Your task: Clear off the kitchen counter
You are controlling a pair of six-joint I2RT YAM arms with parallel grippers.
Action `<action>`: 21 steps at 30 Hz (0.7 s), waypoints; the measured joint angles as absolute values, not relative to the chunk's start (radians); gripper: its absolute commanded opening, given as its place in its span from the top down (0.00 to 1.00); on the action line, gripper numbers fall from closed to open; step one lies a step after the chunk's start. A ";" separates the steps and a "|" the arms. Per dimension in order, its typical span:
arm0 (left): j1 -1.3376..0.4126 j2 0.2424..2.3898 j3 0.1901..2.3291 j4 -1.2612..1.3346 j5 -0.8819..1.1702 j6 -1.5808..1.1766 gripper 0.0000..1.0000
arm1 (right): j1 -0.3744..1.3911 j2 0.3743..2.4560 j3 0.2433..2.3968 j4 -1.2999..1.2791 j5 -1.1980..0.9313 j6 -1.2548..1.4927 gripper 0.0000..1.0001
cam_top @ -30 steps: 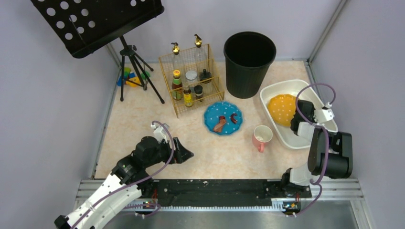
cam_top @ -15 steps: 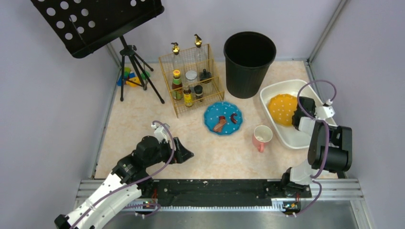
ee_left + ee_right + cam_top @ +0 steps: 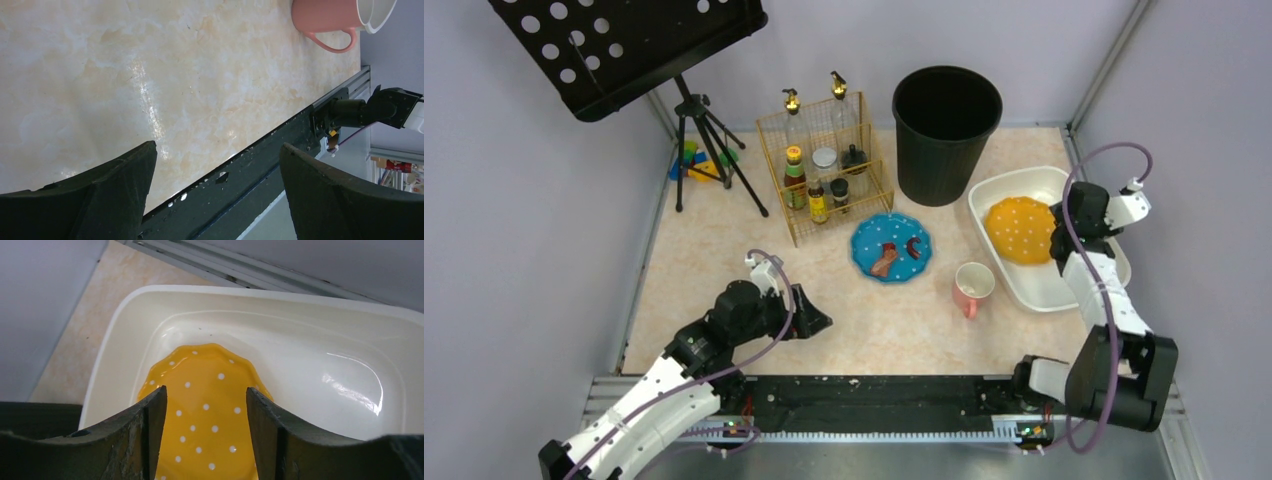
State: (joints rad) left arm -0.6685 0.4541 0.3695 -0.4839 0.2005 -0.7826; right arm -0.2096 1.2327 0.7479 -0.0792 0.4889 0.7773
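Hovering open over the plate (image 3: 200,440) in the tub (image 3: 310,365), the right gripper (image 3: 204,395) could snag the tub's rim if withdrawn low; left gripper (image 3: 217,150) open, empty, over the bench (image 3: 150,75)

From where I stand, the kitchen counter (image 3: 714,270) lies bare along the front and left, wide room between the left gripper (image 3: 217,150) and the pink mug (image 3: 973,285). Farther back it crowds: tripod legs (image 3: 714,160), wire bottle rack (image 3: 829,190), blue plate (image 3: 891,247), black bin (image 3: 946,135). The white tub (image 3: 1049,290) blocks the right edge.
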 measured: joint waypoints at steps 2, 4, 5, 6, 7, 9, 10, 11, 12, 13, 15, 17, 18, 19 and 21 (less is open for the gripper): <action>-0.669 0.464 0.371 -0.470 0.197 -0.783 0.04 | -0.191 1.184 0.756 -0.094 0.479 0.740 0.41; -0.669 0.479 0.373 -0.458 0.196 -0.783 0.04 | -0.154 1.140 0.763 -0.108 0.464 0.699 0.41; -0.669 0.490 0.374 -0.451 0.194 -0.783 0.04 | -0.128 1.119 0.768 -0.119 0.452 0.677 0.41; -0.669 0.498 0.376 -0.447 0.194 -0.784 0.04 | -0.107 1.103 0.770 -0.120 0.432 0.661 0.41; -0.669 0.508 0.379 -0.445 0.194 -0.786 0.04 | -0.090 1.087 0.773 -0.126 0.394 0.644 0.41; -0.669 0.523 0.385 -0.440 0.188 -0.791 0.04 | -0.070 1.068 0.781 -0.130 0.303 0.612 0.42; -0.669 0.526 0.388 -0.439 0.184 -0.795 0.04 | -0.061 1.067 0.786 -0.128 0.246 0.595 0.42; -0.669 0.529 0.391 -0.436 0.178 -0.801 0.04 | -0.054 1.068 0.788 -0.125 0.198 0.579 0.42; -0.669 0.532 0.391 -0.428 0.171 -0.807 0.04 | -0.046 1.070 0.789 -0.127 0.152 0.562 0.42; -0.669 0.535 0.391 -0.421 0.165 -0.812 0.04 | -0.034 1.074 0.791 -0.130 0.116 0.547 0.42; -0.669 0.546 0.392 -0.410 0.159 -0.820 0.05 | 0.006 1.091 0.798 -0.133 0.032 0.514 0.42; -0.669 0.568 0.393 -0.398 0.156 -0.830 0.05 | 0.048 1.111 0.805 -0.137 -0.046 0.488 0.42; -0.669 0.582 0.393 -0.391 0.154 -0.836 0.05 | 0.070 1.122 0.809 -0.138 -0.080 0.476 0.42; -0.669 0.591 0.393 -0.387 0.152 -0.839 0.05 | 0.092 1.136 0.819 -0.144 -0.106 0.464 0.42; -0.669 0.617 0.393 -0.371 0.149 -0.847 0.05 | 0.142 1.171 0.840 -0.149 -0.144 0.442 0.42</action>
